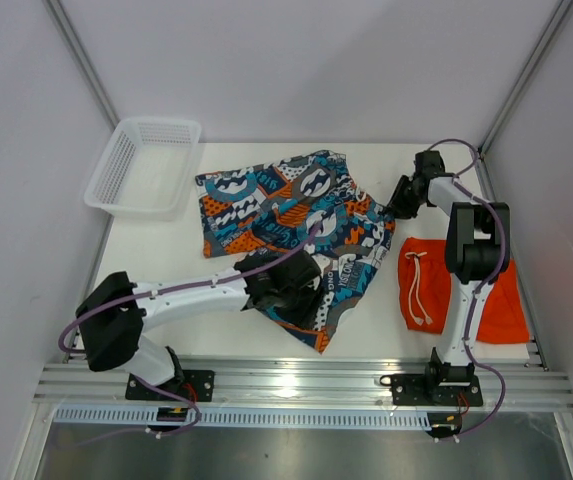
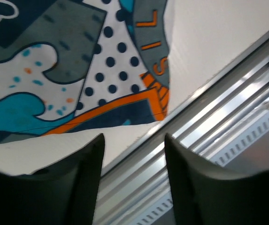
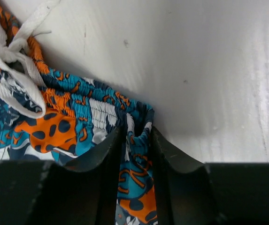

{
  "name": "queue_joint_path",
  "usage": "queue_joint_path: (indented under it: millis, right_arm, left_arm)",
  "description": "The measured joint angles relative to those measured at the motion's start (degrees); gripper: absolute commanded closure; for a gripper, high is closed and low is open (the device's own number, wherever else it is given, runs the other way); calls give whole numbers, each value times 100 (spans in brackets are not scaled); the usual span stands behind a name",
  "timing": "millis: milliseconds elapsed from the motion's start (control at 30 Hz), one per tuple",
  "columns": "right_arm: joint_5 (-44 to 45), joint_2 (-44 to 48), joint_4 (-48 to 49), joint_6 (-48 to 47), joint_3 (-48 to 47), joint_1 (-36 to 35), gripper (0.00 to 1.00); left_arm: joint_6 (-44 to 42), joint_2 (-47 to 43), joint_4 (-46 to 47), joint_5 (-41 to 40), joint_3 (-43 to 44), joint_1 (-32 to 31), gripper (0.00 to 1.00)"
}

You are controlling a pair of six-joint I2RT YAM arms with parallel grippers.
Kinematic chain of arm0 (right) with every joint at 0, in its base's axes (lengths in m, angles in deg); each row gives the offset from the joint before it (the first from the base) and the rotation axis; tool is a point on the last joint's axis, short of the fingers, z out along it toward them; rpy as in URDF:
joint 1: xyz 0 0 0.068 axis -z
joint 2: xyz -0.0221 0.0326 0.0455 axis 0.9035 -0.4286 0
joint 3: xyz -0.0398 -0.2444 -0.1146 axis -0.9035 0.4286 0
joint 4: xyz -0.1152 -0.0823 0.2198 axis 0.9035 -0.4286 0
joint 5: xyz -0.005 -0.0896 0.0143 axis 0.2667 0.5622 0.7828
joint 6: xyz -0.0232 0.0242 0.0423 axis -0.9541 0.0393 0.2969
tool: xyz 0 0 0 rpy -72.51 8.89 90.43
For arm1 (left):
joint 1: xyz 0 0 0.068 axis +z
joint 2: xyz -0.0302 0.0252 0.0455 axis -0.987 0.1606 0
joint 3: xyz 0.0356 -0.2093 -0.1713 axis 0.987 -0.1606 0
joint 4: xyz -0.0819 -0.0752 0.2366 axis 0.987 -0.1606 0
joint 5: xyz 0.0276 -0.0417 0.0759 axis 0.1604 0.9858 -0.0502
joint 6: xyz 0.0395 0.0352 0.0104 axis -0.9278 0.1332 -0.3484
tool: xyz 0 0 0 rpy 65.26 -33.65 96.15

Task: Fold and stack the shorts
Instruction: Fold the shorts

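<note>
The cartoon-print shorts (image 1: 286, 225) lie spread across the middle of the table. My right gripper (image 1: 402, 203) is part open around their elastic waistband corner (image 3: 136, 136) at the right side, the fabric bunched between the fingers. Their white drawstring (image 3: 12, 65) lies knotted to the left. My left gripper (image 1: 291, 290) is open and empty above the near leg hem (image 2: 125, 93), close to the table's front edge. The orange shorts (image 1: 456, 290) with a white drawstring lie folded at the right, under the right arm.
A white mesh basket (image 1: 144, 165) stands at the back left. The aluminium rail (image 2: 219, 117) runs along the table's front edge. White walls close in the left, back and right sides.
</note>
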State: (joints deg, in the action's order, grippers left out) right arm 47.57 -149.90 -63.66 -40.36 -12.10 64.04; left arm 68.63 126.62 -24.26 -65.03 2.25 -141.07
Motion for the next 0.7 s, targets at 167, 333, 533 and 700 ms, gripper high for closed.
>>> queue_joint_path:
  millis: [167, 333, 533, 700]
  right_arm:
    - [-44, 181, 382, 42, 367, 7, 65]
    - [-68, 358, 737, 105, 713, 61, 64]
    - [-120, 485, 922, 155, 966, 227, 87]
    - [-164, 496, 990, 221, 1019, 269, 100]
  left_arm:
    - [4, 129, 203, -339, 92, -551, 24]
    - [7, 603, 195, -743, 264, -892, 23]
    - [7, 1029, 33, -1250, 503, -1178, 24]
    - [7, 1261, -114, -1528, 780, -1403, 26]
